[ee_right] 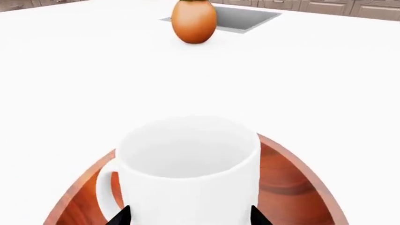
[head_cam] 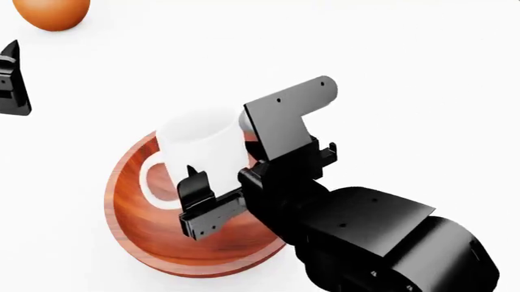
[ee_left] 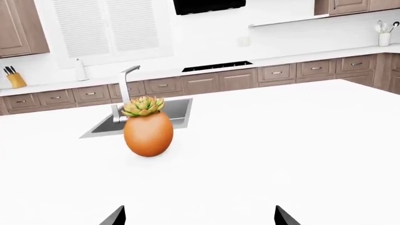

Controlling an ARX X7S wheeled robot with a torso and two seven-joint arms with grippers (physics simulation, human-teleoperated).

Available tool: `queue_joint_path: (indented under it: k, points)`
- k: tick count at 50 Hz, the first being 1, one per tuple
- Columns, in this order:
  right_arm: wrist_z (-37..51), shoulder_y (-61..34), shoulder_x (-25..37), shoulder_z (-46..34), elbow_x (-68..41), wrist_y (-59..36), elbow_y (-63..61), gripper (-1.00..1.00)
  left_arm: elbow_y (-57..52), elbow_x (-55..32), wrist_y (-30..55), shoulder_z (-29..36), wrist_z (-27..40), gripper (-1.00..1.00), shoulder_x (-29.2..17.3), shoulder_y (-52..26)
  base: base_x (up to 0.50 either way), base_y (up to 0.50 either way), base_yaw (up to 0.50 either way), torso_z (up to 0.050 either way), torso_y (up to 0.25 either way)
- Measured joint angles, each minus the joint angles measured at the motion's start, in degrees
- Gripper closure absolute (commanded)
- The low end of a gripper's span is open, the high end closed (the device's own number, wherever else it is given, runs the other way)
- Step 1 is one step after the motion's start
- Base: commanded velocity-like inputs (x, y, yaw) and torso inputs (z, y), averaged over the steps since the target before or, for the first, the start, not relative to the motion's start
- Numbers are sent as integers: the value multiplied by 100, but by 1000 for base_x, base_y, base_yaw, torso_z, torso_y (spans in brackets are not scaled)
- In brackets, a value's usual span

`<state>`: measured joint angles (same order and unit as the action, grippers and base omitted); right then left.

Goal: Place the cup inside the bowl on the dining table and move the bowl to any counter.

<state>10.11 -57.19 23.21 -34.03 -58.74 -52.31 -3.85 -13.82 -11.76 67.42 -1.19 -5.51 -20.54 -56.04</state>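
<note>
The white cup (ee_right: 187,168) stands upright inside the reddish-brown wooden bowl (ee_right: 287,187), its loop handle (ee_right: 106,187) off to one side. My right gripper (ee_right: 190,218) straddles the cup with a fingertip pressed on each flank, shut on it. From the head view, the cup (head_cam: 203,137) sits over the bowl (head_cam: 154,243) on the white dining table (head_cam: 406,61), with the right gripper (head_cam: 243,173) reaching in from the lower right. My left gripper (ee_left: 200,216) hangs open over bare tabletop, apart from both, and shows at the head view's left edge (head_cam: 12,79).
An orange egg-shaped vase with a succulent (ee_left: 148,133) stands beyond the bowl, near a steel sink (ee_left: 168,115) and faucet (ee_left: 128,79). The counter (ee_left: 300,58) runs along the far wall over wooden drawers, with a knife block (ee_left: 16,79) and a hob (ee_left: 216,66).
</note>
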Motion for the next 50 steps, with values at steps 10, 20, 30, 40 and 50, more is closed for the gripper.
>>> queue_joint_path:
  k: [10, 20, 30, 40, 50]
  points:
    - [-88, 12, -55, -133, 106, 43, 66, -100, 18, -13, -17, -9, 15, -100, -6, -3, 0, 0, 0, 0, 0]
    - [-95, 50, -50, -149, 154, 40, -14, -100, 19, -19, -38, 0, 41, -100, 0, 23, 0, 0, 0, 0, 0]
    - [42, 13, 27, -42, 72, -31, -187, -100, -14, -26, -28, 28, 85, -100, 34, 44, 0, 0, 0, 0, 0]
    - [443, -84, 234, 255, -281, -285, -667, -100, 9, -52, -28, 32, 80, -100, 20, 22, 0, 0, 0, 0, 0]
    - [955, -343, 578, 778, -807, -602, -1036, -100, -33, -73, -8, 30, 103, -100, 30, 39, 0, 0, 0, 0, 0]
